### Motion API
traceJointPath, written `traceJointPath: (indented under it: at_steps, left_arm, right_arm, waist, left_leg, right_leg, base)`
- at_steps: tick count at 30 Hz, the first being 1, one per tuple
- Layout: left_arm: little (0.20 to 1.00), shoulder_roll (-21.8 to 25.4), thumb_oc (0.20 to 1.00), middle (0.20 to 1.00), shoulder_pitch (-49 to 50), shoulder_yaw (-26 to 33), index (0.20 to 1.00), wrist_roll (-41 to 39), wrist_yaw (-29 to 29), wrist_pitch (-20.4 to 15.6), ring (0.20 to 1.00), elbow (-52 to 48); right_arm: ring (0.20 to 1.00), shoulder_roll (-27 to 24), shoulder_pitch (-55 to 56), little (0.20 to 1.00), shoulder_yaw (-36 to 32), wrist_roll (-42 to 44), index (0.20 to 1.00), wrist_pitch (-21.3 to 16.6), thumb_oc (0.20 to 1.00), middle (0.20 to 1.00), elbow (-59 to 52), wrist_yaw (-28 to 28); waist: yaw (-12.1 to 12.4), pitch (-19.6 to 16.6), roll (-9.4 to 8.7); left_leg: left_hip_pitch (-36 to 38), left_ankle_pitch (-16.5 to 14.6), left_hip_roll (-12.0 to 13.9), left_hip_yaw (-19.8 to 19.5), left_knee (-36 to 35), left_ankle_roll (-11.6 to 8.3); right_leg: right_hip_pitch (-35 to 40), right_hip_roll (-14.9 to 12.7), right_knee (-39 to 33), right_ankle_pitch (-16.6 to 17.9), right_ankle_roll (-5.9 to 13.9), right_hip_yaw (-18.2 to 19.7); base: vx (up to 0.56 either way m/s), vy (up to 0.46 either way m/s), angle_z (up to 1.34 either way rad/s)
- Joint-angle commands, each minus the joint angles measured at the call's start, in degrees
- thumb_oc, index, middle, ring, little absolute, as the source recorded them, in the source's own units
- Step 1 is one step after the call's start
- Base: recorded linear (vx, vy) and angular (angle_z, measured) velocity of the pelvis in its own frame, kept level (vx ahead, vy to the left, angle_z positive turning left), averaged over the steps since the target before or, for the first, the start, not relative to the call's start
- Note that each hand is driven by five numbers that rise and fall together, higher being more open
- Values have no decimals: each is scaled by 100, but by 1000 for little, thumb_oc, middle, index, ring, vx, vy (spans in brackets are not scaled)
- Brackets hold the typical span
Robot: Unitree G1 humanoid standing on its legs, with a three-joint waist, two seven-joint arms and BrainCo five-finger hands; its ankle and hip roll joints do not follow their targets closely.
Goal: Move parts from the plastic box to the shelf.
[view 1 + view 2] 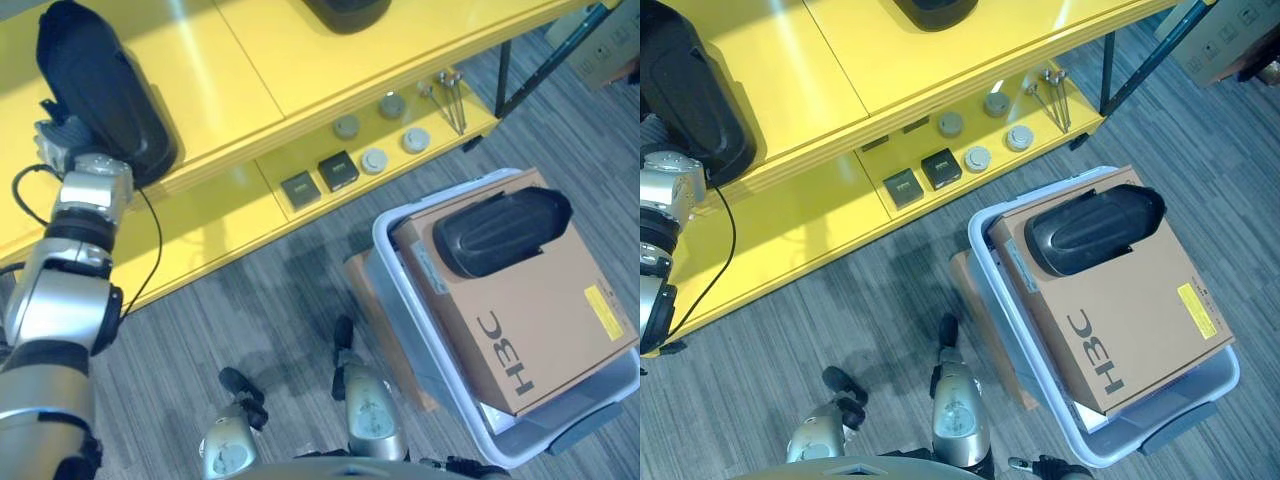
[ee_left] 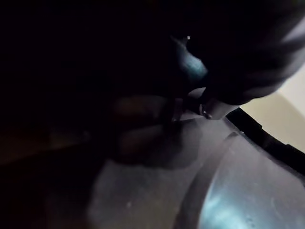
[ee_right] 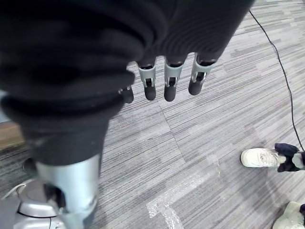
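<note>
Up on the yellow shelf [image 1: 250, 60], a long black moulded part [image 1: 105, 90] is lying on the top board at the robot's left, its long axis running from the shelf's front edge back and slightly leftward, with the narrower rounded end pointing away from the robot. The left hand [image 1: 62, 135] is sitting at the part's near end, right against it; whether its fingers are curled round the part or lying straight cannot be told, since the left wrist view is dark and gives only a curved black surface.

Over to the right, a second black part [image 1: 500, 232] is resting on top of a brown cardboard box [image 1: 540, 320] that is sitting inside the pale plastic box [image 1: 400, 290] on the grey carpet; its long axis is running roughly sideways, tilted up to the right.

On the lower shelf board, small square and round pieces [image 1: 335, 170] are lying in a row.

The right hand [image 3: 162, 81] is hanging over the carpet with fingers relaxed and straight, holding nothing, near a person's white shoe [image 3: 259, 157].
</note>
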Motion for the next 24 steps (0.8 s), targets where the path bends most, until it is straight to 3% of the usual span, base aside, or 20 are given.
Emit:
traceJointPath:
  at_steps: [1, 11, 16, 17, 18, 19, 24]
  left_arm:
    - [200, 524, 200, 200, -301, -211, 200, 436, 12, 45, 200, 528]
    - [200, 616, 200, 200, -611, -425, 200, 550, 82, 51, 200, 802]
    - [200, 680, 200, 200, -826, -477, 200, 577, 75, 274, 200, 796]
    - [423, 715, 423, 423, -916, -500, 423, 581, 57, 394, 423, 785]
    - [551, 731, 551, 551, -964, -525, 551, 576, 37, 437, 551, 796]
    - [1000, 792, 1000, 1000, -1094, -620, 1000, 510, -31, 526, 1000, 839]
    - [1000, 938, 1000, 1000, -1414, -946, 1000, 49, -100, 460, 1000, 1055]
  right_arm:
    - [1000, -200, -55, 1000, 195, 164, 1000, 11, 1000, 1000, 326, 30]
    - [1000, -248, -139, 1000, 244, 181, 1000, -93, 1000, 1000, 402, -20]
    - [1000, -206, -75, 1000, 347, 249, 1000, 33, 1000, 1000, 259, -146]
    - [1000, -196, -32, 1000, 396, 284, 1000, 125, 1000, 1000, 144, -219]
    - [1000, -193, -19, 1000, 426, 313, 1000, 178, 1000, 1000, 86, -255]
    - [1000, -184, 14, 1000, 499, 390, 1000, 327, 1000, 1000, -63, -351]
    - [1000, -242, -9, 1000, 573, 487, 1000, 634, 1000, 1000, -274, -425]
  waist:
    - [-21, 161, -36]
    - [-27, 246, -79]
    - [-92, 276, -79]
    - [-121, 269, -71]
    - [-131, 264, -64]
    - [-160, 245, -40]
    - [-167, 215, 11]
  left_leg:
    - [-416, -664, 312, -419, 740, -146]
    - [-455, -663, 289, -412, 723, -161]
    - [-385, -684, 299, -359, 742, -139]
    - [-359, -676, 306, -328, 741, -141]
    - [-351, -675, 305, -321, 740, -140]
    - [-334, -672, 300, -299, 738, -132]
    - [-316, -677, 298, -273, 733, -103]
  right_leg:
    - [-161, -234, 565, -823, 451, 113]
    - [-219, -265, 491, -748, 466, 125]
    - [-175, -294, 549, -795, 461, 114]
    - [-167, -311, 564, -793, 472, 98]
    - [-168, -316, 571, -793, 475, 96]
    - [-180, -333, 595, -789, 487, 92]
    - [-207, -380, 615, -762, 483, 67]
  base:
    - [6, 25, -8]
    - [0, 2, -1]
    - [22, 7, 0]
    - [69, 26, 3]
    - [55, 38, 3]
    - [45, 36, 3]
    - [19, 12, 0]
